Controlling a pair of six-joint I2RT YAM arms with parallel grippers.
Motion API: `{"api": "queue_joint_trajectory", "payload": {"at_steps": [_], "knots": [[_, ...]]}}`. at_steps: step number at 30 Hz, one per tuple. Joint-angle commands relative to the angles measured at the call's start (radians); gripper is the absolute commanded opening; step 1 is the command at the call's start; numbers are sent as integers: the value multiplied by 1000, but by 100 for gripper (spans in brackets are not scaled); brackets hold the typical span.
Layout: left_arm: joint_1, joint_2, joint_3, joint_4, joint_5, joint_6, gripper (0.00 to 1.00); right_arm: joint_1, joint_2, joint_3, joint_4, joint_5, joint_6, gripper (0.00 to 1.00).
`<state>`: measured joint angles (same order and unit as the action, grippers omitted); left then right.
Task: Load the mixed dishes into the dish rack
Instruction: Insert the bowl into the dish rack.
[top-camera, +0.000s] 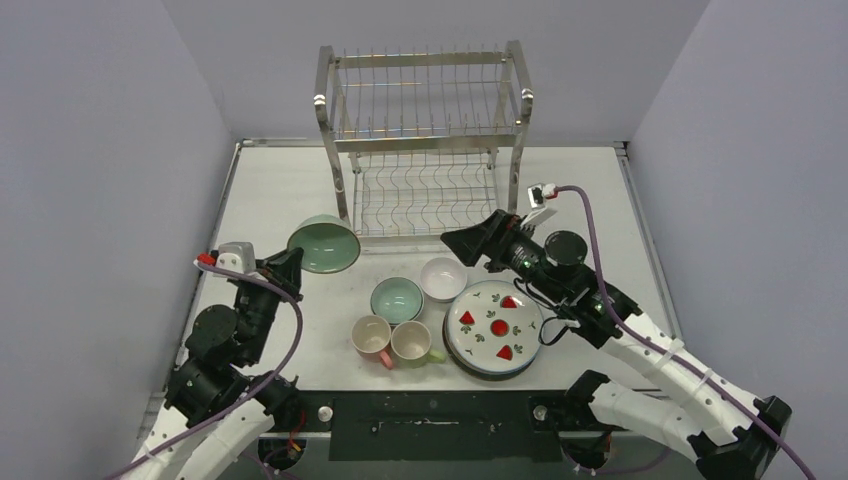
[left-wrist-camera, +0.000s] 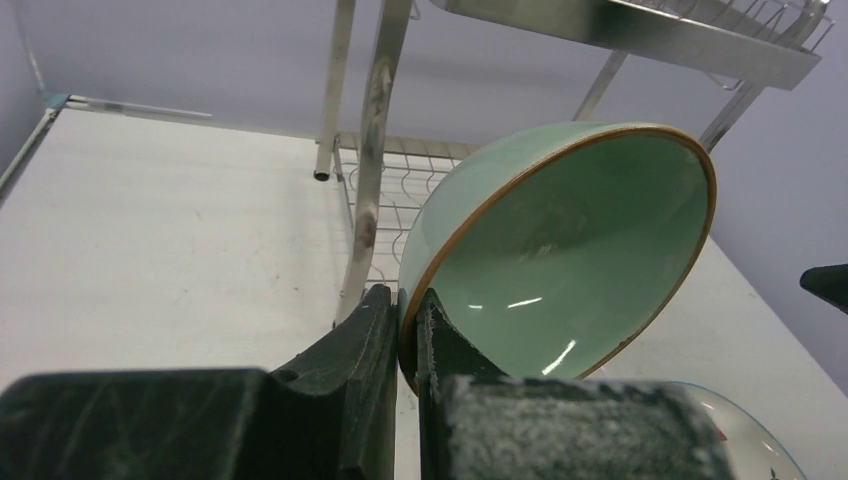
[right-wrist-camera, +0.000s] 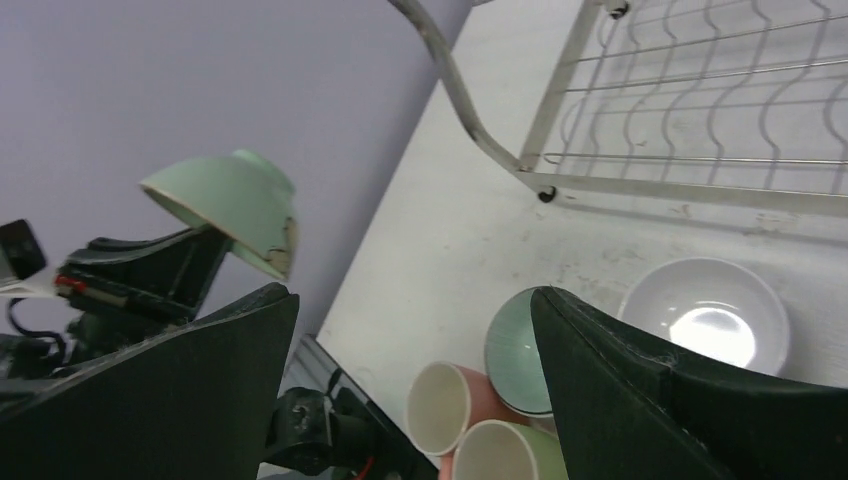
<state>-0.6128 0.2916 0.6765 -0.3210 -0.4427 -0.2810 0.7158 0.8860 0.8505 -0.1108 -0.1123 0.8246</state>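
Dish rack (top-camera: 424, 140) stands at the middle of the table's (top-camera: 275, 190) far edge.

Left gripper (top-camera: 294, 263) is closed to a narrow gap on the rim of a large mint-green bowl (top-camera: 327, 245), with one finger inside the rim and one outside. The bowl is clear of the surface, steeply tilted, and sits just in front of the rack's near-left post.

Right gripper (top-camera: 455, 245) has its jaws spread wide and holds nothing. It hangs above the middle of the surface, just beside the white bowl (top-camera: 443, 278).

The remaining dishes lie between the rack and the near edge:
- small mint-green bowl (top-camera: 396, 298), just left of the white bowl
- pink mug (top-camera: 372, 340) and green mug (top-camera: 412, 342), touching each other, nearer the near edge
- strawberry plate (top-camera: 493, 327), to the right of the mugs
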Motion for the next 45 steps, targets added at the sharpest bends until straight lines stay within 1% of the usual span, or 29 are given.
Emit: {"api": "queue_joint_trajectory", "payload": {"at_steps": [1,4,6,9,11,14,18,22,24,27,32,34,37,40,42,45], "knots": [[2,-18,-64,408,55,-29,0,95,8,-26,318,27,146,90],[2,-21,-155,557,59,-24,0,175,37,-28,420,63,184,89],[2,-14,-194,641,53,-29,0,233,61,-18,458,94,186,89],[2,12,-194,673,56,-56,0,307,103,27,456,109,139,89],[2,33,-163,634,51,-71,0,346,126,90,367,109,60,88],[2,74,-76,502,49,-95,0,404,160,209,147,168,-143,87],[3,139,71,246,68,-142,0,476,219,380,-152,186,-412,86],[2,204,228,39,116,-169,0,517,261,474,-318,172,-645,83],[2,238,296,-55,153,-172,0,548,276,499,-372,168,-753,81],[2,290,393,-205,232,-172,0,630,289,517,-433,199,-920,81],[3,395,536,-436,338,-164,0,841,281,493,-460,321,-1225,81],[2,428,574,-502,370,-158,0,931,292,505,-487,363,-1311,82],[2,469,608,-574,405,-148,0,993,331,549,-554,426,-1403,84],[2,504,636,-642,430,-138,0,1004,392,594,-612,485,-1464,83],[2,525,643,-675,454,-134,0,1005,432,623,-639,521,-1482,80],[3,549,647,-714,492,-127,0,1005,491,658,-668,571,-1503,68]]}}
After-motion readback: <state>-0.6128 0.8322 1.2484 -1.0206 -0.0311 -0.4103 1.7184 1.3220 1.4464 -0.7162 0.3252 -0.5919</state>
